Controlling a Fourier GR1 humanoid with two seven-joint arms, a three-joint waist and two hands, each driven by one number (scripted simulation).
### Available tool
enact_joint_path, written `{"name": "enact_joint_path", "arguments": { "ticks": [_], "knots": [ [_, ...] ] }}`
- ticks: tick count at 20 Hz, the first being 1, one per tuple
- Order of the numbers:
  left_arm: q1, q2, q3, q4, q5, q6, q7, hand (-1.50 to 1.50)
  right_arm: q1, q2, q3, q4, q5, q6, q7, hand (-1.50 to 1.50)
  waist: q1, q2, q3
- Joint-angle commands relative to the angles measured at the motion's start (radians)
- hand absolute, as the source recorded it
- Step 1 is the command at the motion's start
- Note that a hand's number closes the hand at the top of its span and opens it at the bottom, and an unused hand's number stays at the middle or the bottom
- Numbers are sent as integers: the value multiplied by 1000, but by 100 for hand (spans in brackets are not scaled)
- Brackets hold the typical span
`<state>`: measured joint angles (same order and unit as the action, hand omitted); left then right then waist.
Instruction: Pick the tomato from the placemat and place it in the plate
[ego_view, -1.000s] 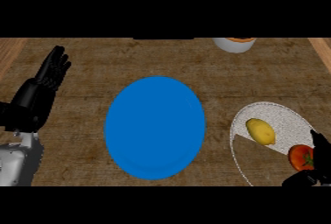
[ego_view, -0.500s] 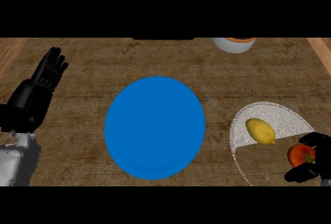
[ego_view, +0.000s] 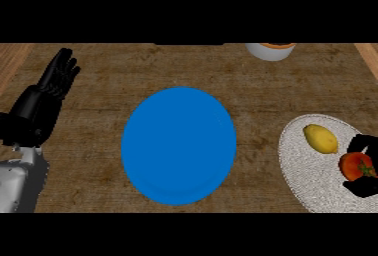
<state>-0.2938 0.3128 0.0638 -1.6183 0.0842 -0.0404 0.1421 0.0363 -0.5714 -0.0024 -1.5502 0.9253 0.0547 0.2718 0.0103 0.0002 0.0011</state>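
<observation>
The red tomato (ego_view: 354, 165) lies on the right part of the pale woven placemat (ego_view: 306, 175), at the view's right edge. My right hand (ego_view: 363, 143) comes in from that edge and curls round the tomato, with black fingers above it and the thumb below it. The blue plate (ego_view: 179, 145) sits in the middle of the counter, well left of the tomato, with nothing on it. My left hand (ego_view: 46, 100) rests open at the far left, fingers pointing up.
A yellow lemon (ego_view: 320, 138) lies on the placemat just up and left of the tomato. A white cup (ego_view: 270, 50) with something orange inside stands at the back right. Wooden strips edge the counter at both sides.
My right hand has moved up from the lower right corner onto the tomato and closed round it. The left hand and plate have stayed put, but the lemon has shifted right with the placemat.
</observation>
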Motion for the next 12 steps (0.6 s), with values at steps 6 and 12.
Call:
{"name": "enact_joint_path", "arguments": {
  "ticks": [6, 12],
  "knots": [
    [27, 9, 27, -18, 11, -18, 4, 0, -64, -80, -48, -52, -207, 87, -353, 150, -13, -3, -1],
    [17, -16, 15, 41, -28, 6, -38, 0, -66, -5, -80, -282, -404, 132, -413, 150, -30, -4, -2]
  ]
}}
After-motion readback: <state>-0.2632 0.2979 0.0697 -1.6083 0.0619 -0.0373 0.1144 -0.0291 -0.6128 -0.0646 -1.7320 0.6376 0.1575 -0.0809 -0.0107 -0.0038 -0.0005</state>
